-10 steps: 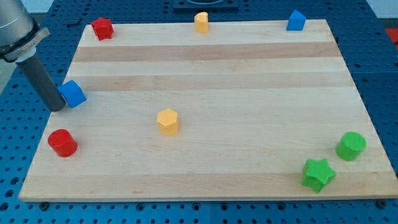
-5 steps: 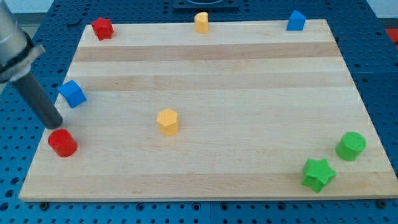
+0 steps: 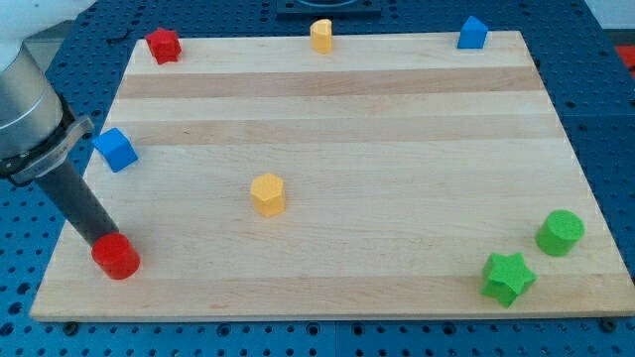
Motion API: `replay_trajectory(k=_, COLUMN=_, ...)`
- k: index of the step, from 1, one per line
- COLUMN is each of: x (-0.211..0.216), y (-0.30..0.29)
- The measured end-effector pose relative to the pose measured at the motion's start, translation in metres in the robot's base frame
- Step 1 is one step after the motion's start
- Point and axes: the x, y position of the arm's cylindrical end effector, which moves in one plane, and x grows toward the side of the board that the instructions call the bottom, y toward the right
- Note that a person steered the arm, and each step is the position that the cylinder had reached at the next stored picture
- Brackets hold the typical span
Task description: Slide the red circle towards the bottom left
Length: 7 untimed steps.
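Note:
The red circle lies near the board's bottom left corner. My tip rests against its upper left side, touching it. The dark rod slants up to the view's left from there. A blue block sits above them near the left edge.
A yellow hexagon lies left of the board's middle. A red block, a yellow block and a blue block line the top edge. A green circle and a green star sit at the bottom right. The wooden board lies on a blue perforated table.
My tip has moved from beside the blue block down to the red circle. The red circle has slid down and slightly right.

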Motion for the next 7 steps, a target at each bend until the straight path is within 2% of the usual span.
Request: replay_trajectory(k=7, x=0.030, y=0.009)
